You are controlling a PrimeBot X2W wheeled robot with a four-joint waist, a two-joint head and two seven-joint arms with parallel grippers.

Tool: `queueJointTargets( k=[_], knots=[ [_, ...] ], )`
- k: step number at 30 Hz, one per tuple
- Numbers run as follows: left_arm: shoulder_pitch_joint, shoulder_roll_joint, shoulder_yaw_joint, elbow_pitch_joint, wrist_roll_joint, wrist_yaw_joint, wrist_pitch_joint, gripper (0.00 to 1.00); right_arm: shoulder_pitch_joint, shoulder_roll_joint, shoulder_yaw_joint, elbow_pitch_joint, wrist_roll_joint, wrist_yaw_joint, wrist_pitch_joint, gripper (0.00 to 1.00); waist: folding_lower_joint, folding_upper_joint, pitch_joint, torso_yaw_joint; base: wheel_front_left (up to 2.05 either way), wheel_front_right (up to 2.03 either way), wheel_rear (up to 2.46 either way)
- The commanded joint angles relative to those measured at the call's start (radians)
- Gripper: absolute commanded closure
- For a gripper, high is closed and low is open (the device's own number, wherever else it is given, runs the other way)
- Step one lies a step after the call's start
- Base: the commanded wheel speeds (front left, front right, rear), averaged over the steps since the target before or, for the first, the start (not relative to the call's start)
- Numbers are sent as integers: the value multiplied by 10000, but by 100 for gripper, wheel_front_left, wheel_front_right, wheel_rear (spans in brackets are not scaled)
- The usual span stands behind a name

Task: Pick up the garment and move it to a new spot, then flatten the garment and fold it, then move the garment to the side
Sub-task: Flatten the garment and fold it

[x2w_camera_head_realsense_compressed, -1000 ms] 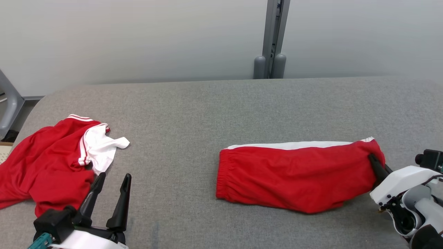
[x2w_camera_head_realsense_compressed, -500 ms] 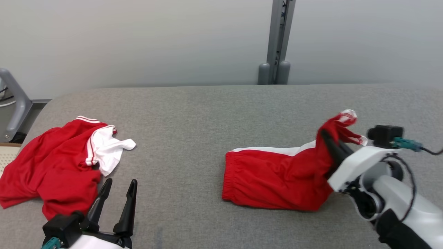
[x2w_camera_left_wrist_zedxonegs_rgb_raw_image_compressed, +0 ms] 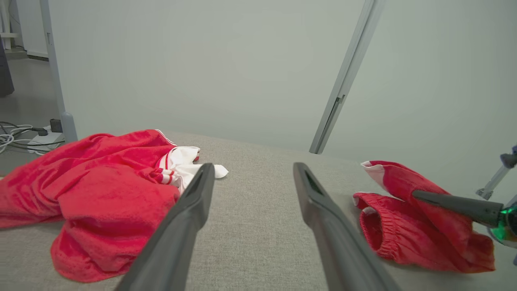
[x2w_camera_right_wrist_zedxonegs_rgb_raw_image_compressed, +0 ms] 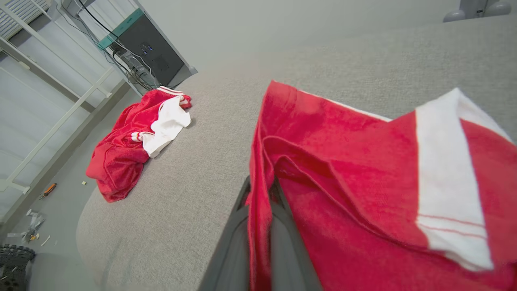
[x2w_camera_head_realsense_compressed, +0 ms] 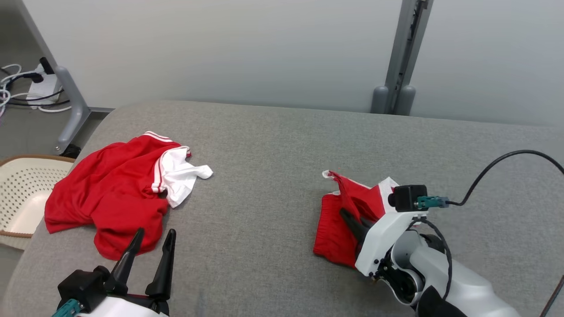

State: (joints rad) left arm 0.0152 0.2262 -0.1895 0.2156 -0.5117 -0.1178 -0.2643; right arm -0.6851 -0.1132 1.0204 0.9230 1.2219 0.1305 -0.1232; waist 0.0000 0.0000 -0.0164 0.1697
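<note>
The garment [x2w_camera_head_realsense_compressed: 328,237] is a pair of red shorts with a white side stripe, lying right of centre on the grey padded table [x2w_camera_head_realsense_compressed: 264,176]. Its far end is lifted and doubled back over the elastic waistband end. My right gripper [x2w_camera_head_realsense_compressed: 348,218] is shut on that lifted red fabric, fingers pointing left. In the right wrist view the cloth [x2w_camera_right_wrist_zedxonegs_rgb_raw_image_compressed: 343,182] is pinched between the two closed fingers of the right gripper [x2w_camera_right_wrist_zedxonegs_rgb_raw_image_compressed: 260,190] and drapes to the right. My left gripper [x2w_camera_head_realsense_compressed: 156,233] stands open and empty at the lower left. In the left wrist view, the left gripper [x2w_camera_left_wrist_zedxonegs_rgb_raw_image_compressed: 253,167] frames bare table, with the garment [x2w_camera_left_wrist_zedxonegs_rgb_raw_image_compressed: 404,238] to its right.
A second red and white garment [x2w_camera_head_realsense_compressed: 110,189] lies crumpled at the table's left, just beyond my left fingertips. A cream perforated basket [x2w_camera_head_realsense_compressed: 22,193] sits off the table's left edge. A grey post [x2w_camera_head_realsense_compressed: 398,57] stands behind the table, and cables lie on the floor [x2w_camera_head_realsense_compressed: 26,88].
My right gripper has lifted the garment's right end and carried it leftward over the rest, doubling the shorts up. The head camera has also shifted. My left gripper stays open but has moved a little left.
</note>
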Motion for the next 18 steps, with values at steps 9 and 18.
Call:
queueJointTargets(
  k=[9, 18],
  knots=[
    [-272, -32, 36, 220, -32, -82, 1, 0, 40, 437, 456, 581, 379, 5, 85, 69, 0, 0, 50, 463, 0, 0, 0],
    [-113, -107, 172, 322, -32, -103, 1, 0, -148, 516, 713, 245, 648, 5, -490, 0, 0, 0, -59, 41, 0, 0, 0]
  ],
)
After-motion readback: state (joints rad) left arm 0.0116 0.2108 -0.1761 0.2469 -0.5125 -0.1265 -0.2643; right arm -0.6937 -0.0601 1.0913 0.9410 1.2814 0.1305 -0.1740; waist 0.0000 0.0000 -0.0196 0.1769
